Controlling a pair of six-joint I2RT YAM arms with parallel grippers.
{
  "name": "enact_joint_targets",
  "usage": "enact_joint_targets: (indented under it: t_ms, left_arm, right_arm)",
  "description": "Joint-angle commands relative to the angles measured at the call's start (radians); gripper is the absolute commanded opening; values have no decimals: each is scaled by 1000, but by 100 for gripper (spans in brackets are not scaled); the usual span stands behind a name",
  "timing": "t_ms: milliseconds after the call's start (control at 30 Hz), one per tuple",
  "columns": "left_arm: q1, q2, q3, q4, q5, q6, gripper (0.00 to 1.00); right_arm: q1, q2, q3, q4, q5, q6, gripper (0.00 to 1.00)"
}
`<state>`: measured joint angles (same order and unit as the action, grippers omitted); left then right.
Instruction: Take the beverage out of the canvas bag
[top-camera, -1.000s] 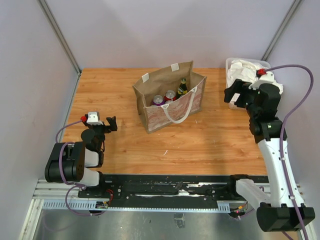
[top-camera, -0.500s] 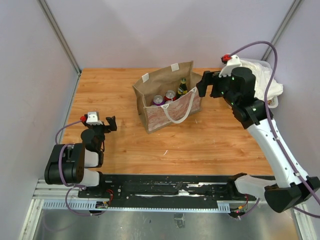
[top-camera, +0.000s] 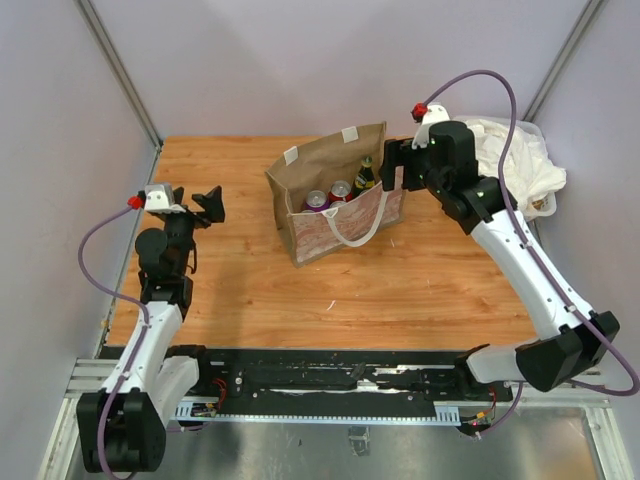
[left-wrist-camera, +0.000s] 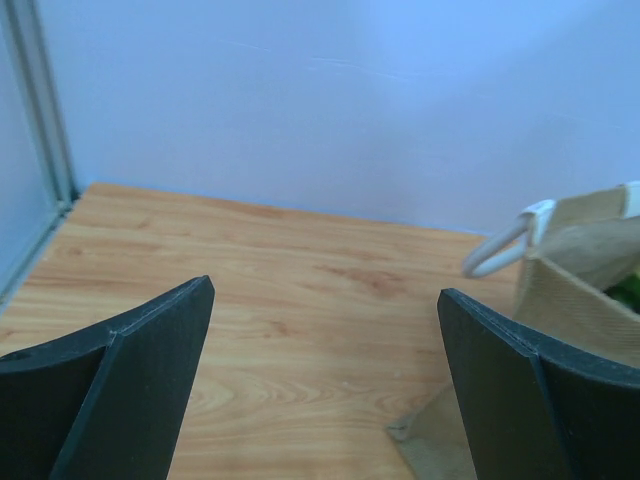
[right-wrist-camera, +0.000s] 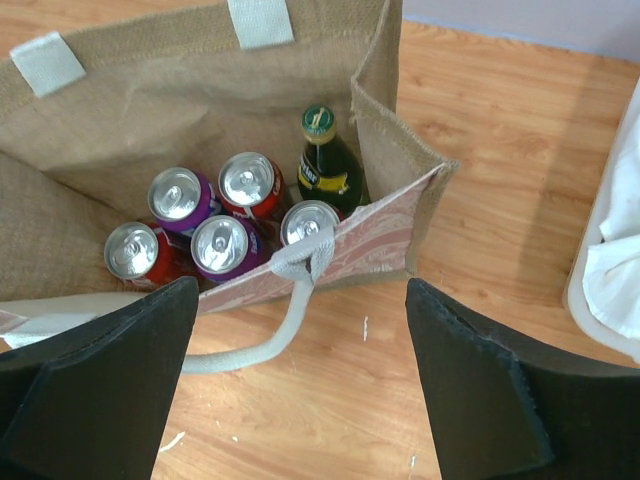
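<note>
The tan canvas bag (top-camera: 312, 238) stands open at mid-table, with white rope handles. It holds several red and purple cans (right-wrist-camera: 220, 245) and a dark green bottle (right-wrist-camera: 325, 162); the bottle (top-camera: 365, 176) and two can tops also show in the top view. My right gripper (top-camera: 394, 168) is open and empty, hovering above the bag's right end (right-wrist-camera: 395, 215), its jaws (right-wrist-camera: 300, 290) spread over the front wall and handle. My left gripper (top-camera: 212, 203) is open and empty, left of the bag, with the bag's corner (left-wrist-camera: 585, 295) at its right in the left wrist view (left-wrist-camera: 325, 290).
A clear plastic bin of white cloth (top-camera: 512, 160) stands at the back right corner, and its edge shows in the right wrist view (right-wrist-camera: 610, 265). Pale walls close off the table's left, back and right sides. Bare wood lies in front of the bag.
My right arm swung left from the bin to above the bag's right end. My left arm rose from its folded pose and its gripper went almost straight up, still left of the bag.
</note>
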<state>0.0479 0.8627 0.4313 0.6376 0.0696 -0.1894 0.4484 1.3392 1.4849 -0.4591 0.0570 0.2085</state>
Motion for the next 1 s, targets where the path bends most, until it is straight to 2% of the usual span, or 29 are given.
enact_joint_targets:
  t_ms: [0,167,300,467,567,667,833,967]
  left_arm:
    - [-83,-25,95,-229,8,-77,100]
    - [-213,-1,243,-329,14,-61,100]
    - [-226,32,352,-338,143,-58,100]
    - [-226,81,482,-380,174,-133,100]
    - [-225,66,453,-291,304,-134,100]
    - [-226,58,403,-173,325,-232,100]
    - [-226,131,450,-167,467,-269,100]
    - [-227,165,463,-181,420,-296,100]
  right_arm:
    - [22,31,56,-65,30,18,86]
    - [29,54,78,-103,30,6,86]
    - [29,62,94,-113,21,-6,86]
    - [29,61,106,-131,19,-11,86]
    - [30,54,104,-131,21,-15,86]
    - [30,54,106,-133,22,-20,87]
    - [30,59,106,-144,43,-29,86]
    - [30,61,98,-137,55,-29,86]
